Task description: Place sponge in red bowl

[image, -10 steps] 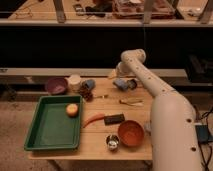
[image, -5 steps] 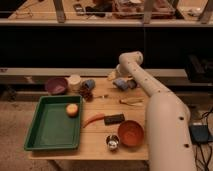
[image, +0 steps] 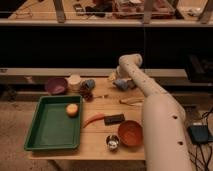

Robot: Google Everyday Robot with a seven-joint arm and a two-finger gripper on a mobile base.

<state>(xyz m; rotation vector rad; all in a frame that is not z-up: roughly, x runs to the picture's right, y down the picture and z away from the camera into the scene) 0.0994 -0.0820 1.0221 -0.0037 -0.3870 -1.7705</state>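
Observation:
The red bowl stands empty near the table's front edge, right of centre. My gripper is at the back of the table, far behind the bowl, reaching down from the white arm. A small bluish-grey thing shows right at the gripper's tip, and I cannot tell it apart from the gripper. It may be the sponge. A small yellowish thing at the gripper's left is part of the gripper.
A green tray with an orange fruit fills the left. A red-orange carrot-like thing, a black block and a metal cup lie near the bowl. A purple bowl, a white cup and a blue thing stand at the back left.
The arm's lower part has shifted slightly left. The gripper has stayed at the back of the table. No object has visibly moved.

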